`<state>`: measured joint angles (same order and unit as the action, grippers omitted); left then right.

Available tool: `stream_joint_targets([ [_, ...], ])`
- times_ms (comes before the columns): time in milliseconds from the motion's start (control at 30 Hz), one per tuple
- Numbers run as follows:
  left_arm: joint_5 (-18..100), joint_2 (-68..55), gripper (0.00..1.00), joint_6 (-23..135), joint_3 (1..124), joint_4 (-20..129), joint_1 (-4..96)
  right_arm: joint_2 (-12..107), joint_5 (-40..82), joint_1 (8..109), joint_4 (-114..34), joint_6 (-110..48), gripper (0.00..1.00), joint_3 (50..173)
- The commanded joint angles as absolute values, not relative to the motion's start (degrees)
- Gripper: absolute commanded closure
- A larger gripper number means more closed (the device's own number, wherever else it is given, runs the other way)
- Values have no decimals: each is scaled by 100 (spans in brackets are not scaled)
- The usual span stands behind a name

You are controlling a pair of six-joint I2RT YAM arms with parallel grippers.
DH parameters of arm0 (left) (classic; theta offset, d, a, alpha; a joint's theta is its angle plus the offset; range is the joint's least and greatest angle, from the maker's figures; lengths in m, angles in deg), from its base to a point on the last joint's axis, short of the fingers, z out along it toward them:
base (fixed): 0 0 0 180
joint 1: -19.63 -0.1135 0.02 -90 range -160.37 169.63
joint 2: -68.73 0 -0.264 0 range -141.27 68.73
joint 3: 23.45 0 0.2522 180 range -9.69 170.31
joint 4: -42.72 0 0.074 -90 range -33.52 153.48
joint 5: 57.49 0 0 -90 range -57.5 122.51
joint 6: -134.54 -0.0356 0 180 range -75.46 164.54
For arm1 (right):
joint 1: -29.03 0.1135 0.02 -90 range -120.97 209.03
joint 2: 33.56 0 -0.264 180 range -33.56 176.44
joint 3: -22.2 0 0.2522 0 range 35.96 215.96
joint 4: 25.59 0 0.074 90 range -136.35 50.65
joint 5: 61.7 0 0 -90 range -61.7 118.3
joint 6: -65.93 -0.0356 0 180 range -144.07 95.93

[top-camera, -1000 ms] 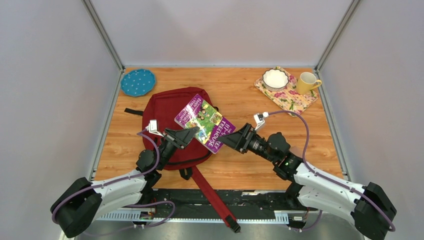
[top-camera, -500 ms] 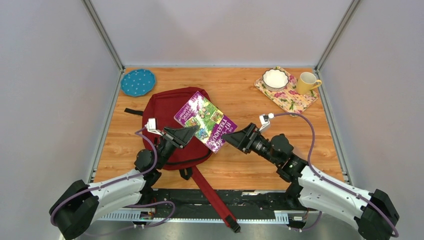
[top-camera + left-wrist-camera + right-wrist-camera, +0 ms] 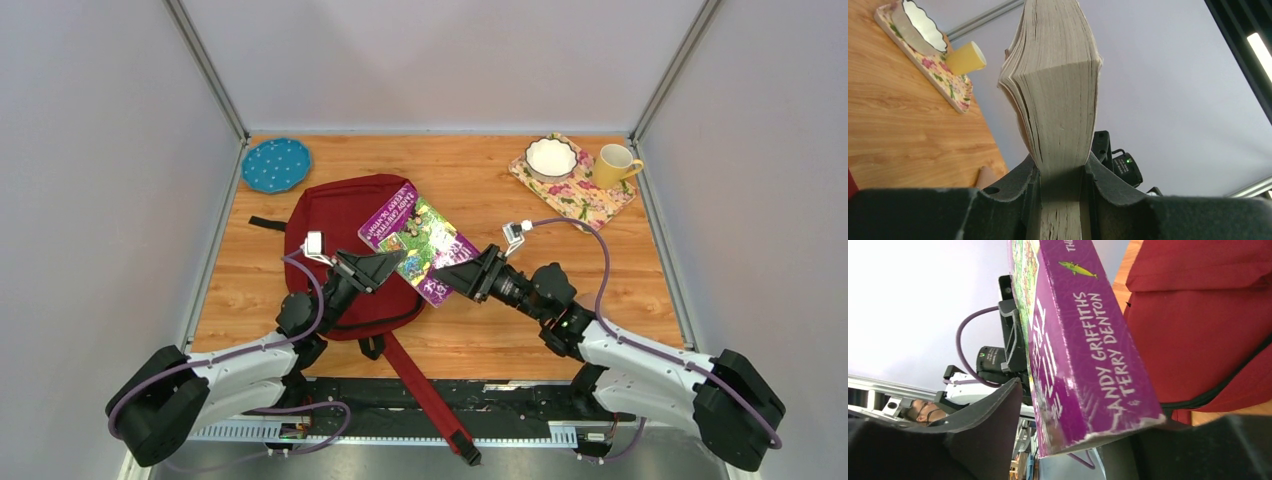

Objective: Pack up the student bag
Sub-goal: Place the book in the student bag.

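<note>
The dark red student bag (image 3: 335,240) lies flat on the wooden table, left of centre. A purple book (image 3: 418,237) is held above its right side. My left gripper (image 3: 388,264) is shut on the book's page edge, which the left wrist view shows pinched between the fingers (image 3: 1060,187), with the pages (image 3: 1058,75) fanning upward. My right gripper (image 3: 452,278) is open around the book's near spine corner. In the right wrist view (image 3: 1088,410) the spine (image 3: 1083,340) rests against one finger, the other finger stands apart, and the bag (image 3: 1208,330) lies behind.
A blue plate (image 3: 275,165) sits at the back left. A floral mat (image 3: 585,200) with a white bowl (image 3: 551,157) and a yellow mug (image 3: 615,163) sits at the back right. A red bag strap (image 3: 430,400) hangs over the near edge.
My right gripper drew back from the book, then moved left again over its near corner. The book turned slightly and shifted up and right with my left gripper.
</note>
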<state>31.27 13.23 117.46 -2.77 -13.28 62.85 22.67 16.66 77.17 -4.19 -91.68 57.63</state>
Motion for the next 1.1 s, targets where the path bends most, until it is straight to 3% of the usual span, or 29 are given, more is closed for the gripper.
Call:
stream_joint_targets([
  [0, 3154, 1441, 100, 11898, -116, -3194, 6305, 1883, 1784, 7746, 197, -9140, 52, 5732],
  [67, 3110, 1468, 100, 11854, -151, -3159, 6305, 1760, 1846, 7737, 117, -9113, 70, 5679],
  [100, 3110, 1468, 100, 11863, -152, -3124, 6305, 1664, 1855, 7737, 4, -9104, 88, 5679],
  [167, 3215, 1494, 100, 11881, -108, -2870, 6305, 1566, 1898, 7737, -129, -9087, 100, 5688],
  [200, 3215, 1573, 93, 11855, -81, -2686, 6305, 1462, 1933, 7737, -303, -9026, 100, 5679],
  [233, 3485, 1652, 65, 11811, 15, -2127, 6305, 1382, 1977, 7737, -427, -8990, 100, 5696],
  [300, 3698, 1984, 43, 11425, 181, -1186, 6287, 1189, 2144, 7737, -856, -8885, 100, 5696],
  [333, 3881, 2135, 29, 10858, 478, 185, 6270, 936, 2223, 7737, -1050, -8806, 100, 5714],
  [367, 3953, 2284, 25, 10443, 734, 1104, 6226, 794, 2424, 7737, -1244, -8753, 100, 5714],
  [400, 3928, 2520, 25, 9952, 1049, 3166, 6226, 662, 2548, 7737, -1724, -8709, 100, 5740],
  [500, 3305, 2576, 24, 8298, 2263, 6163, 6226, 3, 3137, 7737, -2788, -8437, 100, 5828],
  [600, 2786, 2786, 24, 7102, 2634, 7357, 6226, -525, 3612, 7737, -3668, -8261, 100, 5864],
  [833, 2661, 3480, 23, 6309, 2459, 8478, 6226, -1115, 4131, 7737, -4357, -8506, 100, 5583],
  [1067, 2934, 3850, 23, 5756, 2432, 8742, 6226, -667, 3876, 7746, -4182, -8761, 100, 5530],
])
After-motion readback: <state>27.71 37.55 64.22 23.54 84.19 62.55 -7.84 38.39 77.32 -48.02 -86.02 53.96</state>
